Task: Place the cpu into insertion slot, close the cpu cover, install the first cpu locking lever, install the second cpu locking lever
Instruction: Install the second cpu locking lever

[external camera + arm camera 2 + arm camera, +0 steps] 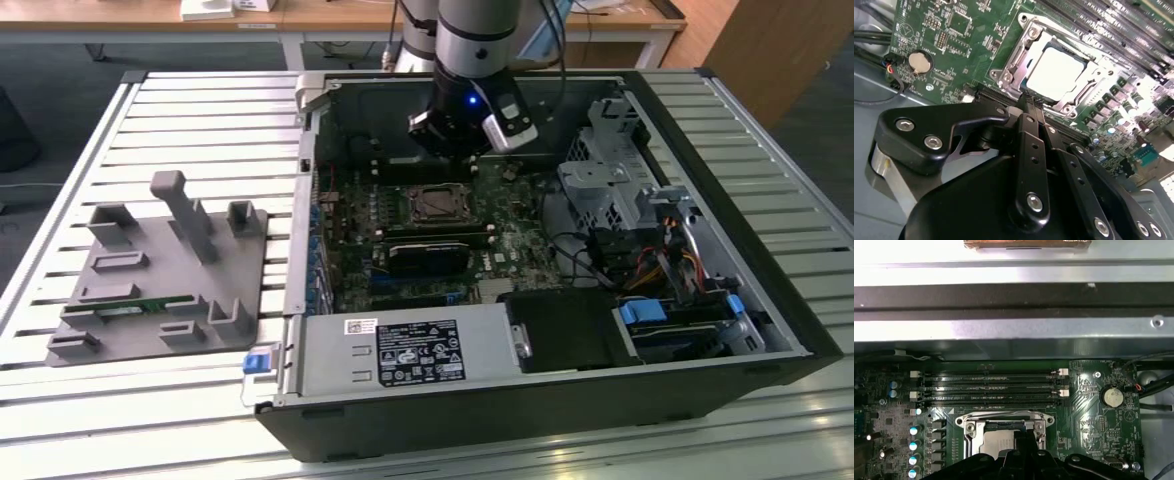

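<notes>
Nearest, item one: my claw (1033,102), fingers drawn together to a point with nothing between them, tips poised at the near edge of the socket. I could not tell whether they touched it.

Item two: the cpu (1056,70), seated flat in the socket at the middle of the motherboard (954,40), dull silvery top facing up. I judged it light, stiff and fragile on its underside, slick on its metal face. It was best taken by two opposite edges, though the frame around it left little edge free.

Item three: the cpu cover (1021,50), a thin metal frame that appeared to lie down over the chip's margins. I judged it springy sheet metal, hinged, to be pushed on its rim rather than gripped. I could not make out how the locking levers stood.

Item four: a coin cell (919,61) towards the board's edge, with black cables (869,37) just beyond it, apart from the socket.

Item five: the memory slots (986,387) in a row beside the socket's far side, close enough to crowd my fingers.

Item six: the case wall (1004,330) past those slots, hemming in my reach.

Farthest: a power supply (400,355) at the case's opposite end, and a grey fixture block (160,270) on the slatted table (200,110) outside the case.
</notes>
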Controlling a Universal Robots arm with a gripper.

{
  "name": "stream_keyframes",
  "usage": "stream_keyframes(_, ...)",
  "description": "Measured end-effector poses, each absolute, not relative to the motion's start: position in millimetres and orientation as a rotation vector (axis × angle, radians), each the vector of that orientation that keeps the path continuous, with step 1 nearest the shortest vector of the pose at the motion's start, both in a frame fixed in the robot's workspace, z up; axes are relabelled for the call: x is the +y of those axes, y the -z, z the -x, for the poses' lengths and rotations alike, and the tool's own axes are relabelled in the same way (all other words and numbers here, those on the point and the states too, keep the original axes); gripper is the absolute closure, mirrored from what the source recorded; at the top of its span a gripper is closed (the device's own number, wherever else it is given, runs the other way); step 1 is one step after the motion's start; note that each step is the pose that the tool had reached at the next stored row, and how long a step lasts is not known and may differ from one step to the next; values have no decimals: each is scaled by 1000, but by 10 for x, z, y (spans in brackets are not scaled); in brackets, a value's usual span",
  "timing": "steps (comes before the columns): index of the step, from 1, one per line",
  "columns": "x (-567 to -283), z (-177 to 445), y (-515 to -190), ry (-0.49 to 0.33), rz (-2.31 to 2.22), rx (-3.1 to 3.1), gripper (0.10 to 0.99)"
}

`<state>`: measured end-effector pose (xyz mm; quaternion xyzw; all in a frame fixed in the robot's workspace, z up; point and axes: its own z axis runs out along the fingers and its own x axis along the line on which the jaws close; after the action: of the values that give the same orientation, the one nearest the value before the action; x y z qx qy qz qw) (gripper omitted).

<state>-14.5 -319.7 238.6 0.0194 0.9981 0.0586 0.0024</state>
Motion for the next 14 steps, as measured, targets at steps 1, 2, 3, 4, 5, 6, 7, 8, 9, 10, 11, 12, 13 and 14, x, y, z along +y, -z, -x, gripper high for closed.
stream_keyframes(1,-3205,145,-2386,-184,-61,3131,980)
stream_keyframes(2,-3213,145,-2386,-184,-61,3131,980)
stream_keyframes(3,-3221,145,-2386,-184,-61,3131,980)
stream_keyframes(4,-3229,145,-2385,-184,-61,3131,980)
stream_keyframes(5,-3242,145,-2385,-184,-61,3131,980)
stream_keyframes(6,-3252,145,-2385,-184,-61,3131,980)
stream_keyframes(7,-3261,145,-2385,-184,-61,3131,980)
stream_keyframes(8,-3264,146,-2385,-184,-61,3131,980)
stream_keyframes(9,-3266,146,-2388,-183,-61,3131,980)
stream_keyframes(10,-3266,146,-2397,-183,-61,3131,980)
stream_keyframes(11,-3266,146,-2412,-183,-61,3131,980)
stream_keyframes(12,-3266,145,-2430,-184,-61,3131,980)
stream_keyframes(13,-3266,145,-2450,-184,-61,3131,980)
stream_keyframes(14,-3266,145,-2471,-184,-61,3131,980)
